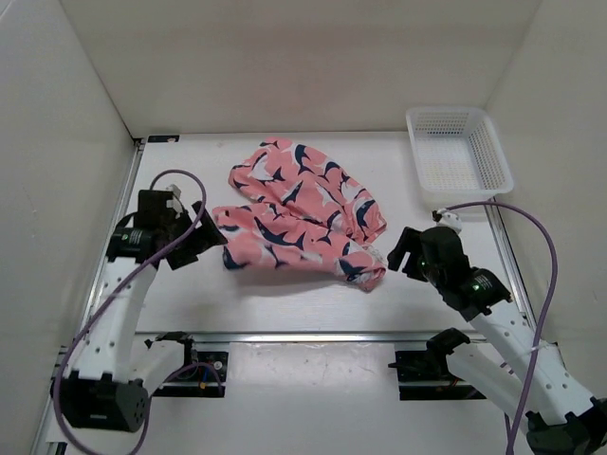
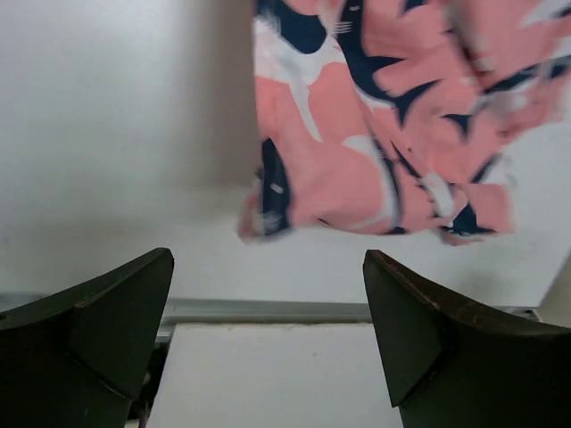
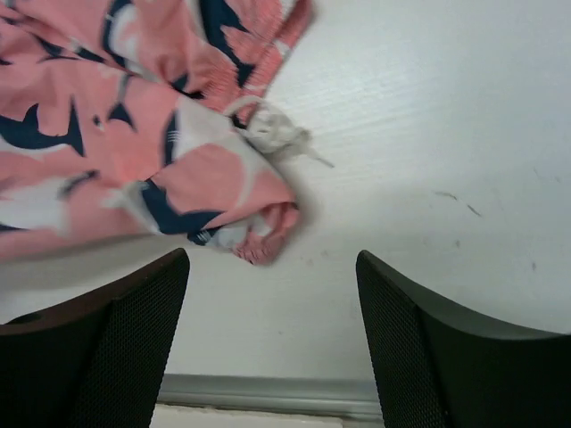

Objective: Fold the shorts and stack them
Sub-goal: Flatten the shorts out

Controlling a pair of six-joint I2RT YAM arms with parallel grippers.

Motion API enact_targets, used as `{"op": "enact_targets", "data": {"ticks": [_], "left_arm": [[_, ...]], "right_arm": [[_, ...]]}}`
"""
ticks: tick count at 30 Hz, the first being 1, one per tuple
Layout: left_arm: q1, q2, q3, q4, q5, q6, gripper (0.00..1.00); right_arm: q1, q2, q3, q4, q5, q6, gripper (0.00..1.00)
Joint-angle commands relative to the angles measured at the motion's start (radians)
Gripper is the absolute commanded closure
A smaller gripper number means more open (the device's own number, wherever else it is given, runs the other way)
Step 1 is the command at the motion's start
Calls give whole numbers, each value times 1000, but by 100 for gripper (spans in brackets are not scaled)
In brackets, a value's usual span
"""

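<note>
The coral-pink shorts (image 1: 299,213) with navy and white whale shapes lie rumpled in the middle of the table. My left gripper (image 1: 213,239) is open and empty, just left of the shorts' left edge. In the left wrist view the fabric (image 2: 375,125) lies ahead of my open fingers (image 2: 116,330). My right gripper (image 1: 398,256) is open and empty, just right of the shorts' waistband corner. In the right wrist view the shorts (image 3: 134,125) and the white drawstring knot (image 3: 272,134) lie ahead and to the left.
A white plastic mesh basket (image 1: 458,152) stands at the back right of the table. White walls enclose the left, back and right sides. A metal rail (image 1: 313,335) runs along the table's near edge.
</note>
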Motion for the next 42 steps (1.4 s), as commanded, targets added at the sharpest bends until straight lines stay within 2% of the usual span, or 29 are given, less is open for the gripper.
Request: {"op": "enact_targets", "data": {"ticks": [1,3,4,6,7,9,12,14,15,17,21,26,28,29,30,32,34,35,36,38,39,42], "left_arm": [[12,80,-13,11,-115,-38,0],[12,108,37,-37,-171,-38,3],[12,118,53,-53,-223,-48,11],[22,118,65,-81,-262,-61,16],[22,118,65,-81,-273,-61,19],[31,118,30,-66,-236,-72,19],[31,151,-55,-43,-149,-106,9],[31,161,-123,-3,-83,-123,6],[5,170,-190,21,-48,-149,2],[-35,170,-249,77,20,-190,0],[-118,269,-320,135,-5,-267,0],[-144,360,-364,212,-14,-311,0],[-144,395,-375,224,-23,-311,3],[-144,406,-375,224,-23,-311,6],[-144,421,-375,233,-37,-311,19],[-144,437,-349,242,-58,-302,37],[-144,447,-335,242,-67,-287,60],[-135,463,-326,242,-67,-287,79],[-135,463,-326,242,-67,-276,87],[-126,472,-315,242,-67,-276,90],[-126,472,-306,242,-67,-276,90],[-98,463,-282,232,-67,-267,90]], "right_arm": [[2,11,44,-80,86,114,20],[2,41,84,-120,97,114,22],[2,73,118,-131,97,114,23],[2,105,127,-140,48,140,26],[2,135,138,-140,-30,157,26],[-8,178,115,-99,-131,205,26],[-18,199,40,-1,-343,298,26],[-56,199,-22,48,-426,347,25],[-79,199,-41,87,-457,382,25],[-105,186,-86,116,-521,406,24],[-206,191,-138,177,-639,455,22],[-297,243,-225,318,-802,538,22],[-338,255,-239,337,-815,547,22],[-363,272,-250,366,-824,547,22],[-374,287,-250,383,-834,547,22],[-386,347,-250,417,-847,556,24],[-386,398,-239,429,-858,556,26],[-386,439,-239,429,-858,556,28],[-386,456,-239,452,-847,556,30],[-386,498,-230,481,-838,556,35],[-386,511,-230,481,-822,556,45],[-386,547,-160,437,-763,501,85]]}}
